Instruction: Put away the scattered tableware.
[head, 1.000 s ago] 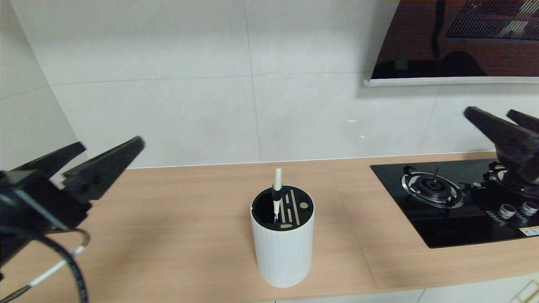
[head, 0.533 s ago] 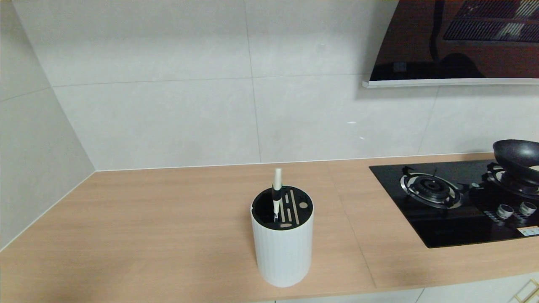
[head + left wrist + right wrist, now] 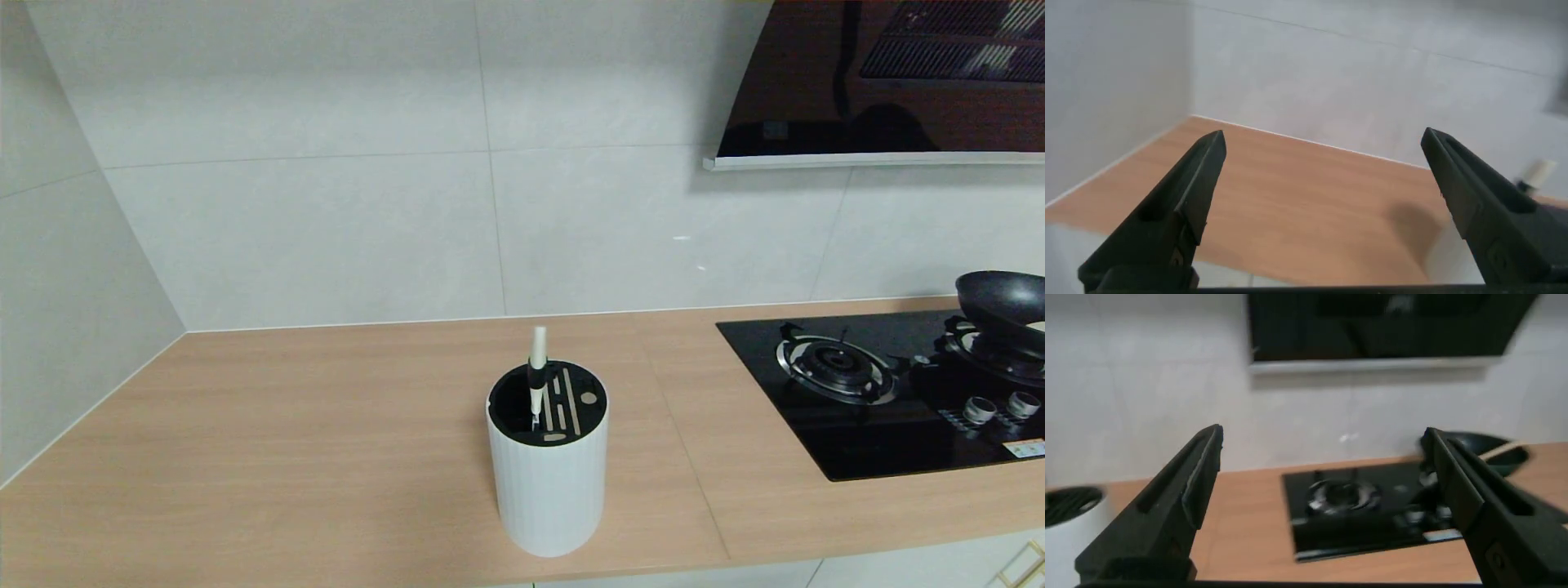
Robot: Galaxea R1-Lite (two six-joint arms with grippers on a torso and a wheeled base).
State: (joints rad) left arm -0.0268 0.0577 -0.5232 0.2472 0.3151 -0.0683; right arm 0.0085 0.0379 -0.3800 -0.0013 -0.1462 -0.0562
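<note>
A white ribbed utensil holder (image 3: 549, 478) with a black slotted top stands near the front edge of the wooden counter (image 3: 326, 441). One utensil with a cream and black handle (image 3: 536, 363) sticks upright out of its round opening. In the left wrist view my left gripper (image 3: 1323, 147) is open, fingers (image 3: 1180, 208) wide apart above the counter (image 3: 1306, 212), with a bit of the cream handle (image 3: 1538, 172) at the edge. In the right wrist view my right gripper (image 3: 1323, 441) is open, facing the hob (image 3: 1372, 510), and the holder's top (image 3: 1069, 502) shows at one side.
A black gas hob (image 3: 890, 392) with burners and knobs takes up the counter's right end, with a dark pan (image 3: 1000, 298) on the far burner. A dark range hood (image 3: 890, 77) hangs above. Tiled walls close the back and left.
Both grippers, raised at the left and right edges of the head view one second ago, have withdrawn out of it. The holder and the utensil have not moved.
</note>
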